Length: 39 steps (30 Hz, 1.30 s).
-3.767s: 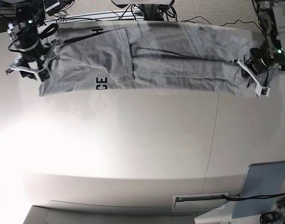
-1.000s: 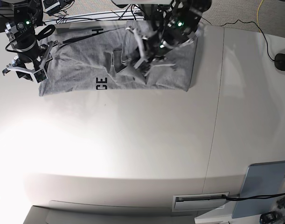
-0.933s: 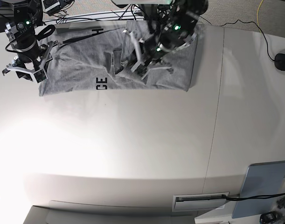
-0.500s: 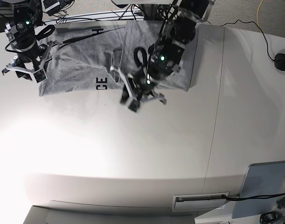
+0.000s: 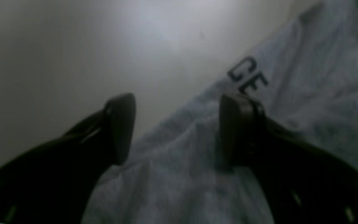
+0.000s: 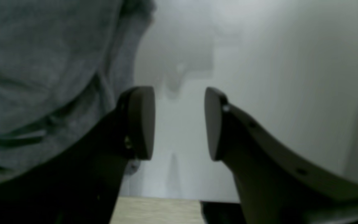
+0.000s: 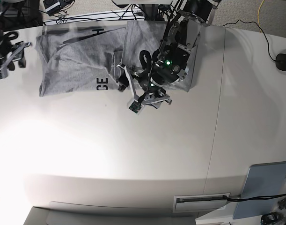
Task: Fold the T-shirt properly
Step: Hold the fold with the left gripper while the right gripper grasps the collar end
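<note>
Your T-shirt (image 7: 86, 61) lies partly folded along the top of the frame in the base view, its right part doubled over the middle, black letters "CE" (image 7: 102, 85) at its lower edge. Your left gripper (image 7: 129, 93) hangs over that lower edge at upper centre, jaws spread wide, holding nothing. Your right gripper (image 7: 9, 58) sits open and empty at the upper left, just off the shirt's edge, above bare tabletop (image 7: 133, 154).
</note>
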### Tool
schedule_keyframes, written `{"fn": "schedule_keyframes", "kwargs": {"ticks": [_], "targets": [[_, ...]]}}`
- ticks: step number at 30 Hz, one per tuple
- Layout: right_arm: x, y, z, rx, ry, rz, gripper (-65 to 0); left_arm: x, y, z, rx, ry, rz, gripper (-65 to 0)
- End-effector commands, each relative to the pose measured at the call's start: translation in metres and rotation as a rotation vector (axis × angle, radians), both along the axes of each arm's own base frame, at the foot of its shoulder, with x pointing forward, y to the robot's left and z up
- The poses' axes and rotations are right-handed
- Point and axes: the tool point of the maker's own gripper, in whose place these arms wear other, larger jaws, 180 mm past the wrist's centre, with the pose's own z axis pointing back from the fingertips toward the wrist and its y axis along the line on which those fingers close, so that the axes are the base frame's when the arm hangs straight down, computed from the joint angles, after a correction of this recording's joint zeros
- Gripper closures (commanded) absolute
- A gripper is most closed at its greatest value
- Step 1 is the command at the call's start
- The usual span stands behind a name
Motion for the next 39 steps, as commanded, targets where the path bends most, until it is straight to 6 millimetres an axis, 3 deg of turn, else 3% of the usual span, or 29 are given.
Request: {"fn": "schedule_keyframes", "kwargs": {"ticks": [1,5,10,14,17,24,31,35,39], "targets": [[0.004,-0.008,0.009,-0.022,-0.01,0.005,-26.0,0.007,-0.005,0.015,-0.033,-0.038,0.003,-42.9],[-0.005,-0.011,0.0,-0.008,0.064,-0.015,-26.7,0.006,-0.005,0.014,-0.033,-0.036,0.004,-42.9],[0.005,-0.003,0.007,0.037,-0.001,-0.002,-36.6,0.006,-0.004,0.013,-0.023,-0.031,0.003,-42.9],[0.011,-0.003,0.013,0.039,-0.036,0.008,-36.9,0.007,-0.001,0.012,-0.006,-0.037,0.007,-42.9],[0.005,0.0,0.004,0.064,0.043,-0.005,-36.9,0.007,0.0,0.012,0.001,-0.04,0.008,-42.9],[0.016,0.006,-0.016,0.326,0.081,-0.102,-36.9,0.007,-0.001,0.012,0.001,-0.04,0.008,-42.9],[0.02,0.022,-0.045,0.55,0.144,-0.129,-36.9,0.007,-0.001,0.012,0.0,-0.04,0.008,-42.9],[0.025,0.046,-0.063,0.611,0.203,-0.074,-36.9,0.007,-0.001,0.011,0.0,-0.04,0.008,-42.9],[0.034,0.071,-0.064,0.681,0.206,-0.012,-36.9,0.007,0.0,0.011,0.001,-0.04,0.008,-42.9]]}}
